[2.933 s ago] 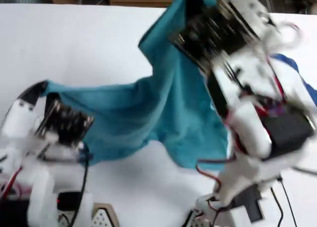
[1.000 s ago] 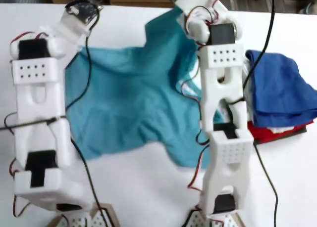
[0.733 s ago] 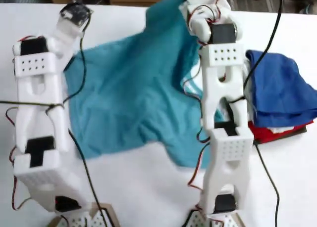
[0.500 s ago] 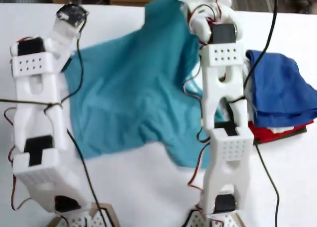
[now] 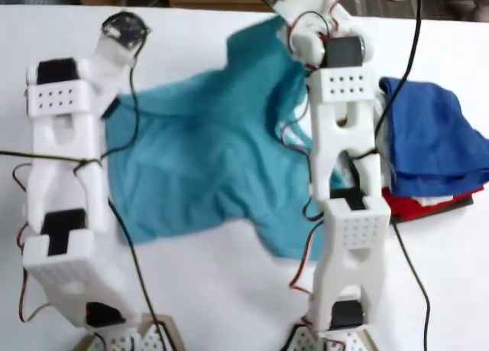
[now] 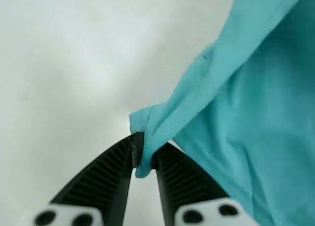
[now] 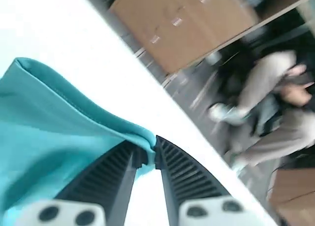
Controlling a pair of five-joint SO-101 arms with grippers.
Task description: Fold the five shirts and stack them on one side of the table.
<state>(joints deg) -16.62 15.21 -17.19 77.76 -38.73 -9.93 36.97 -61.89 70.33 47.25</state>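
Well, the teal cotton shirt (image 5: 206,160) lies rumpled and partly spread on the white table (image 5: 191,290), between the two white arms, with one corner reaching toward the table's far edge. The left gripper (image 6: 144,159) is clamped on a bunched corner of the shirt, its ribbed black fingers (image 6: 113,172) pressed against the cloth just above the table. The right gripper (image 7: 147,154) is likewise closed tight on a fold of the shirt's edge, near the far rim of the table. Beyond the right arm sits a pile of folded shirts, a deep blue shirt (image 5: 432,137) on top and a red shirt (image 5: 416,207) beneath it. Brown cardboard boxes (image 7: 182,24) stand on the floor past the table.
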